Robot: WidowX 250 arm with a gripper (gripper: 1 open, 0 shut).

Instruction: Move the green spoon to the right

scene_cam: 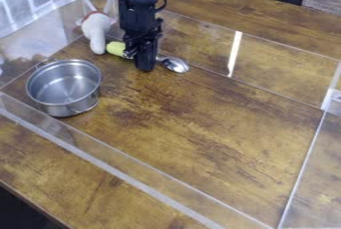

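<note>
The green spoon (119,49) lies on the wooden table at the upper left, its yellow-green handle end showing left of the arm and its shiny metal bowl (176,66) showing right of it. My black gripper (144,62) points straight down onto the spoon's middle, fingers closed around the handle. The part of the handle under the fingers is hidden. The spoon still looks to rest on the table.
A white-and-tan mushroom-like object (96,32) stands just left of the spoon. A round steel bowl (64,84) sits at the left. Clear acrylic walls (234,52) ring the work area. Bare wood (226,123) stretches to the right.
</note>
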